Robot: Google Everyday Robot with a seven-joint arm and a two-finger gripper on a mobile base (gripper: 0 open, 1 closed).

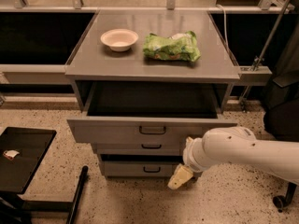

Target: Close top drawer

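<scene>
The top drawer [117,130] is a wide grey metal drawer with a small dark loop handle [153,130]. It stands pulled out from the cabinet, its dark inside open to view. The middle drawer [152,147] and the lowest drawer [140,168] sit below it. My white arm [243,150] reaches in from the right. My gripper [180,177] hangs low in front of the lowest drawer's right part, below the top drawer's front and right of its handle.
A white bowl [119,39] and a green bag [172,46] lie on the cabinet top [149,64]. A black tray [21,157] stands at the lower left with a dark bar [78,192] beside it. A dark wheeled object [282,125] stands at the right.
</scene>
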